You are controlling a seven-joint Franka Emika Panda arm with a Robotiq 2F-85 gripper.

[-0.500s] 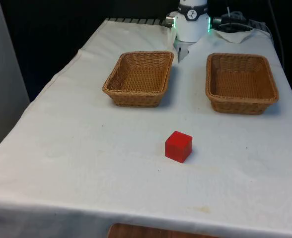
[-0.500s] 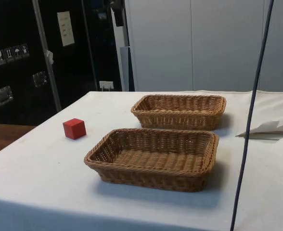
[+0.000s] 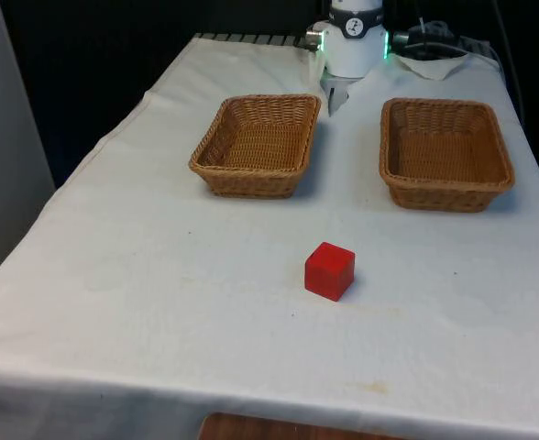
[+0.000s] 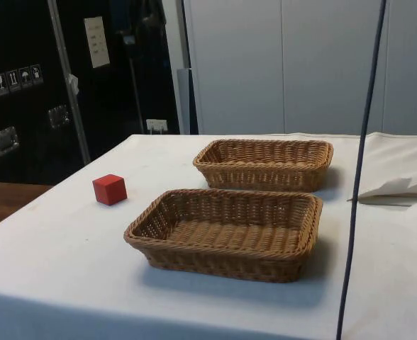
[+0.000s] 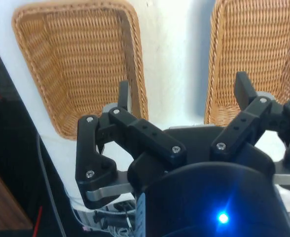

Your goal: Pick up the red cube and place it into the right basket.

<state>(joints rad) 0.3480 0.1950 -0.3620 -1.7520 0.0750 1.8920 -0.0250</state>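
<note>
The red cube rests on the white cloth in the near middle of the table, in front of both baskets. The right basket stands on the front view's right, with nothing inside it. My gripper hangs high over the gap between the two baskets, far from the cube. It is open, with nothing between its fingers.
A second wicker basket stands on the front view's left, also holding nothing. A dark cable hangs down across the side view. The white arm rises at the table's far end.
The hanging cable in the side view has shifted a little to the left. Cube and baskets have not moved.
</note>
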